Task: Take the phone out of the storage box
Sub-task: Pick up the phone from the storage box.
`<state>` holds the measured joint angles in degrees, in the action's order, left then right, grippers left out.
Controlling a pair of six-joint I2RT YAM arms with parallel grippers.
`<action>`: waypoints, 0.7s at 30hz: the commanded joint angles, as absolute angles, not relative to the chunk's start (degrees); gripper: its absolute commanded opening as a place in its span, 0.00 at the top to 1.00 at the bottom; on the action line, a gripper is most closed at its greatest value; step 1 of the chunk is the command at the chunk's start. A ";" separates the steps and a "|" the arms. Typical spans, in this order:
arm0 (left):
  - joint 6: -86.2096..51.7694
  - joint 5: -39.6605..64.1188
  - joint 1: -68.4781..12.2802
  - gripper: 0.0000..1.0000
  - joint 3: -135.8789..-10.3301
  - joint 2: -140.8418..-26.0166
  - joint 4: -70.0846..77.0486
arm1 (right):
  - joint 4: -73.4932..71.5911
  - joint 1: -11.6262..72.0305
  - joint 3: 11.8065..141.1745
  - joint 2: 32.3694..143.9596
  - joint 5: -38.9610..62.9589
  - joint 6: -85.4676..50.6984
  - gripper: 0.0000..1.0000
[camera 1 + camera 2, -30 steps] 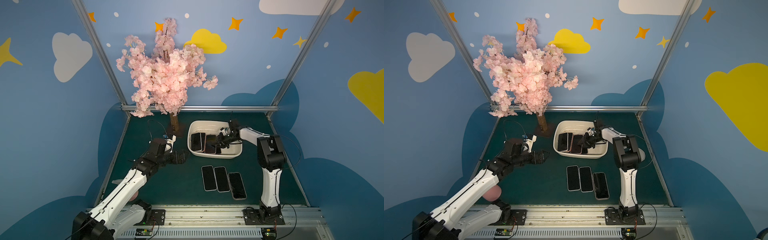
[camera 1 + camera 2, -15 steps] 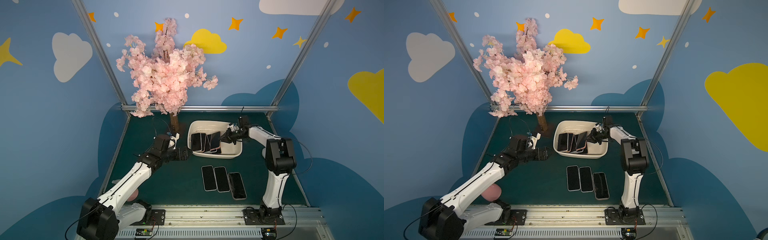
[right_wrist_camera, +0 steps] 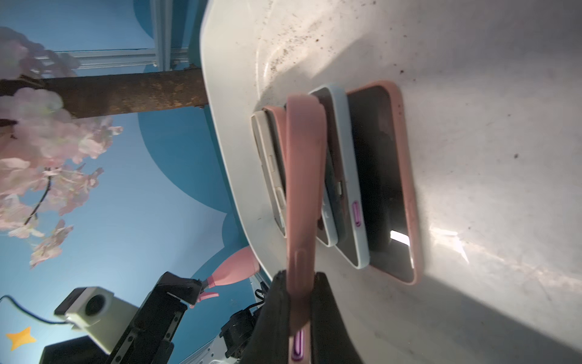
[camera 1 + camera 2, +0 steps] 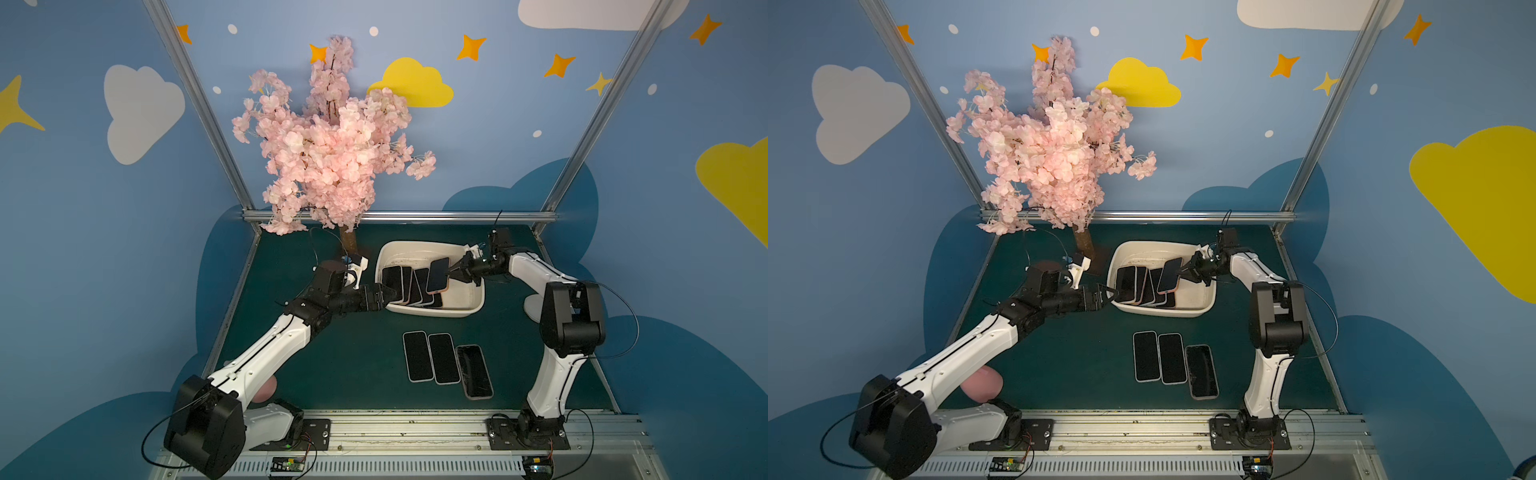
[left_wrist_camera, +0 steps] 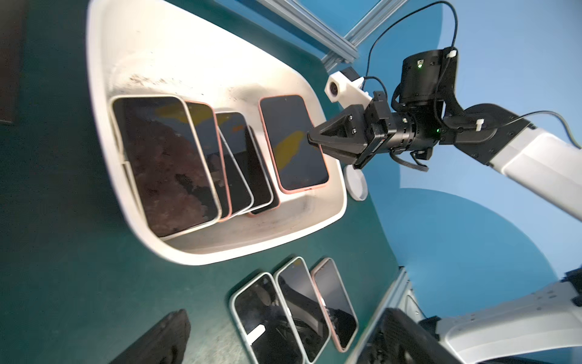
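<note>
A dark green tabletop [image 4: 353,353] sits inside blue walls painted with clouds and stars, with a pink blossom tree [image 4: 332,145] at the back. The phone [image 4: 438,275] in the pink case hangs tilted over the inside of the storage box [image 4: 465,309], raised above the other phones there. The right gripper [image 4: 451,274] is clenched on its long edge; the right wrist view shows the black fingers [image 3: 277,302] pinching the case from both sides.

Several more phones [image 4: 405,286] lean overlapped against one another at the box's left end. The left gripper [image 4: 390,293] hovers at the rim on that side, jaws spread wide and empty.

Three phones [image 4: 442,359] lie face up, side by side, on the table in front of the box, so part of the job looks done. The held phone is not yet carried past the rim, and the stack remains to be emptied.
</note>
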<state>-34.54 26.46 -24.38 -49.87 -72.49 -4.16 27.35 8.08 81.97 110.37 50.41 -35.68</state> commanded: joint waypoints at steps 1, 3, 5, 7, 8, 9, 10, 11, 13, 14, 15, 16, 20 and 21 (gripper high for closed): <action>-41.88 33.77 -24.68 0.00 -52.38 -76.23 6.02 | 26.45 7.95 84.52 104.33 59.00 -36.25 1.00; -45.32 36.70 -24.99 0.00 -53.85 -79.18 9.74 | 27.00 8.07 84.62 102.51 61.53 -36.19 1.00; -47.91 38.73 -25.63 0.00 -55.34 -81.89 12.31 | 27.76 8.38 84.44 100.66 63.69 -35.80 1.00; -49.35 39.89 -26.61 0.00 -56.85 -84.01 14.20 | 28.84 8.99 84.08 98.67 65.44 -35.23 1.00; -49.71 39.99 -27.11 0.00 -57.36 -84.55 14.60 | 29.08 9.33 83.88 97.88 66.11 -35.09 1.00; -50.29 40.06 -27.66 0.00 -57.88 -85.17 15.29 | 29.18 9.65 83.60 96.91 67.02 -35.07 1.00; -51.19 40.08 -27.90 0.00 -58.17 -85.65 16.17 | 29.12 10.07 83.21 95.79 67.60 -35.16 1.00; -52.20 40.08 -28.12 0.00 -58.18 -85.98 17.28 | 29.05 10.38 82.92 94.95 68.13 -35.39 1.00; -54.01 40.06 -28.46 0.00 -58.10 -86.43 19.47 | 27.28 11.15 81.76 93.13 69.37 -37.00 1.00; -54.70 40.08 -28.56 0.00 -58.03 -86.65 20.07 | 26.19 11.55 81.17 92.44 70.08 -37.84 1.00; -55.33 40.08 -28.68 0.00 -58.08 -86.85 20.93 | 25.19 12.07 80.70 91.70 70.67 -38.71 1.00; -56.00 40.20 -28.87 0.00 -58.09 -87.01 22.03 | 24.31 12.63 80.28 91.19 71.25 -39.41 1.00; -58.60 41.09 -29.22 0.00 -58.00 -87.87 27.47 | 23.65 14.73 79.60 89.86 72.15 -40.23 1.00; -59.41 41.58 -29.40 0.00 -58.09 -88.28 28.96 | 23.40 15.21 79.42 89.57 72.21 -40.46 1.00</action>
<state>-56.34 39.55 -29.06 -56.90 -86.83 22.24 26.72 14.09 79.85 91.88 68.34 -39.07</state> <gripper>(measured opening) 0.998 0.110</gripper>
